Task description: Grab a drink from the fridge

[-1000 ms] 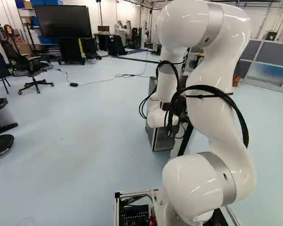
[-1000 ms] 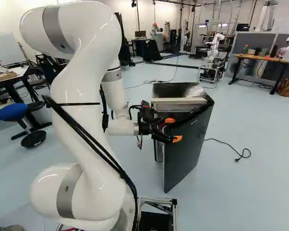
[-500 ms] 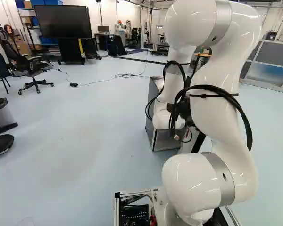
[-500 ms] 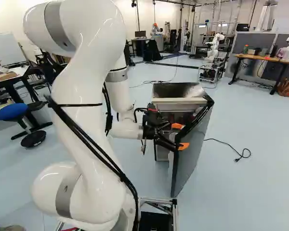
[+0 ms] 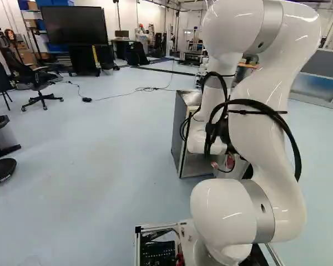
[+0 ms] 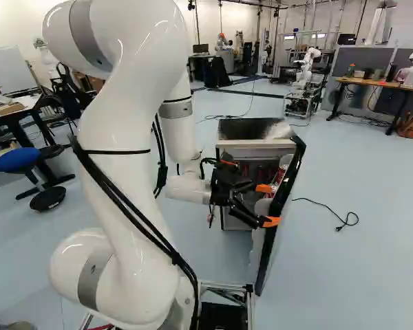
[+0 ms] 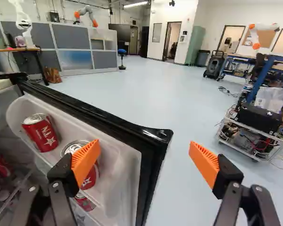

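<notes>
Arm (image 6: 124, 130) arched up and over, wrist nearly level toward the opened door (image 7: 146, 135) | gripper (image 6: 267, 205) stood released, fingers wide apart | one fridge (image 6: 251, 128), one door | three red cans (image 7: 41, 133) sat in the door bins (image 7: 114, 172); further cans (image 7: 1, 165) showed inside, total unclear

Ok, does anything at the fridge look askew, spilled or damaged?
Nothing stands out. The fridge door stands open, red cans sit in its shelves, and I see no spill or dent; the open fingers stand either side of the door's edge.
</notes>
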{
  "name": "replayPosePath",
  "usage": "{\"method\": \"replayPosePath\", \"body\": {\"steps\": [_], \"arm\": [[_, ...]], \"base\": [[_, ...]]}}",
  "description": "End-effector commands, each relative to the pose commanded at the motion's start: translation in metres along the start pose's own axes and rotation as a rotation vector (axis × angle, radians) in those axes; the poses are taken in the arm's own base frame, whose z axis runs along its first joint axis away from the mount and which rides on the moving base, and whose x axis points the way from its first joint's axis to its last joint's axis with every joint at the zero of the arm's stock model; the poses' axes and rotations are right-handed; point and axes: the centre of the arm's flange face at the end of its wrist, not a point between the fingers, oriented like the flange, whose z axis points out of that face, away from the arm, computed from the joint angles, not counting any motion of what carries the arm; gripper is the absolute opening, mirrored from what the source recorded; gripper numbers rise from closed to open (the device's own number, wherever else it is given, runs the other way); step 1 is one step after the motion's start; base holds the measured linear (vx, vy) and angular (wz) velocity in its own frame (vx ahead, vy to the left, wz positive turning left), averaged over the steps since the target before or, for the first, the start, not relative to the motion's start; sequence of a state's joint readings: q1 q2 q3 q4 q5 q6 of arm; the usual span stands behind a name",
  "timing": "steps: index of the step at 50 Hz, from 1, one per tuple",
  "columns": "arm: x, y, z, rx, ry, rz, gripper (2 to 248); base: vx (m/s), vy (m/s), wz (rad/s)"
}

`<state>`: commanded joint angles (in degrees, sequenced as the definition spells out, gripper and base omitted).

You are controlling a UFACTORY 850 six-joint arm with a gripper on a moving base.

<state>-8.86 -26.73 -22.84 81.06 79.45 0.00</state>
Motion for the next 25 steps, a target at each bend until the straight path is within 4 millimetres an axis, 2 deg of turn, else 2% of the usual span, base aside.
{"method": "replayPosePath", "body": {"steps": [14, 25], "arm": [[0.003, 0.013, 0.019, -0.087, -0.005, 0.015, 247], [0.007, 0.015, 0.039, -0.151, -0.007, 0.04, 247]], "base": [[0.0, 0.0, 0.0], [0.0, 0.0, 0.0]]}}
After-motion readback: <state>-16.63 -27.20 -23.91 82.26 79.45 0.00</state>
